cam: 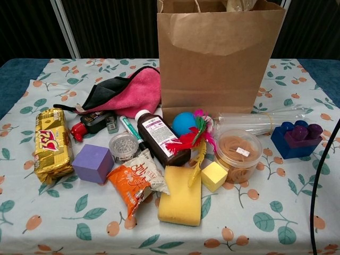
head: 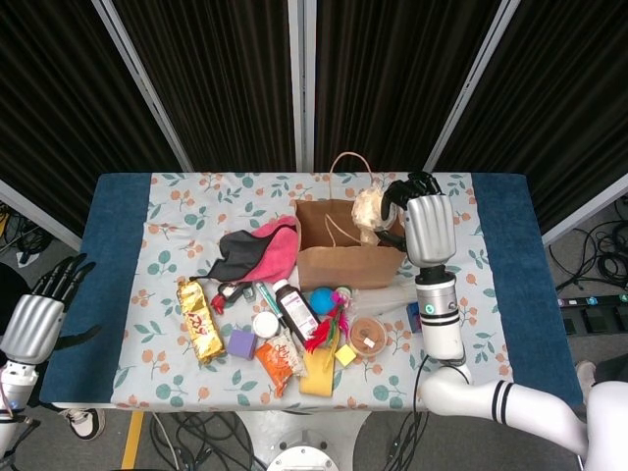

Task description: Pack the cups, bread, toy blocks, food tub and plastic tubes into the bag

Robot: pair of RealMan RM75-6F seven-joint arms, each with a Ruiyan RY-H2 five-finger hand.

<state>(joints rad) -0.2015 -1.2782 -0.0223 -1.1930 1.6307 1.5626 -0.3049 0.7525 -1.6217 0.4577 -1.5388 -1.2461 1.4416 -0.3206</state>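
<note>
My right hand (head: 429, 222) grips a bag of bread (head: 368, 210) in clear wrap, right over the open mouth of the brown paper bag (head: 345, 257). In the chest view the bread (cam: 239, 5) just shows above the rim of the paper bag (cam: 218, 58). In front of the bag lie the clear plastic tubes (cam: 260, 121), the food tub (cam: 238, 150), a blue and purple block (cam: 296, 139), a yellow cube (cam: 214, 176) and a purple cube (cam: 93, 163). My left hand (head: 34, 324) hangs open off the table's left edge, holding nothing.
A pink and black cloth (cam: 122, 93) lies left of the bag. A brown bottle (cam: 159, 137), blue ball (cam: 183, 123), feather toy (cam: 196, 138), yellow sponge (cam: 181, 202), orange snack packet (cam: 135, 180) and gold packet (cam: 51, 142) crowd the table's front.
</note>
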